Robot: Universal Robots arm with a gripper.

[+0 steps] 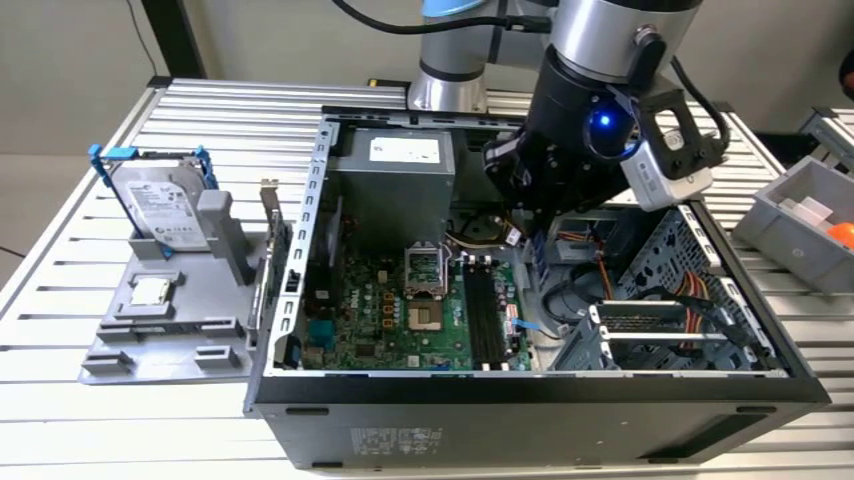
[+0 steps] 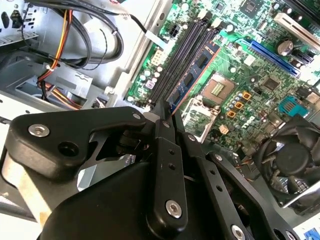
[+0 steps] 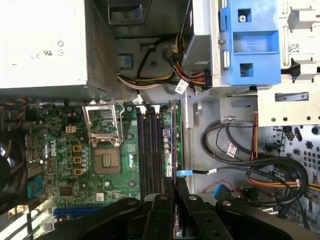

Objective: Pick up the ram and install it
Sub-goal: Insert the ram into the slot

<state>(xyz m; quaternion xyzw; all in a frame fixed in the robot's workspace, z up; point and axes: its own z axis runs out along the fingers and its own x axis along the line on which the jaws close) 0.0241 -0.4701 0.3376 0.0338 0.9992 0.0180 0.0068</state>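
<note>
Your black two-fingered claw (image 2: 170, 116) is closed down to a thin gap, pinching the near end of the long, narrow blue ram stick (image 2: 192, 75), which stands on edge. In both wrist views the ram (image 3: 175, 145) stretches away from the fingertips above the row of black memory slots (image 3: 150, 150) on the green motherboard (image 3: 60, 165); whether it touches a slot, you cannot tell. Just beyond and beside the slots lies the open silver processor socket (image 3: 104, 131). Farther off sits the grey power supply box (image 3: 42, 45).
</note>
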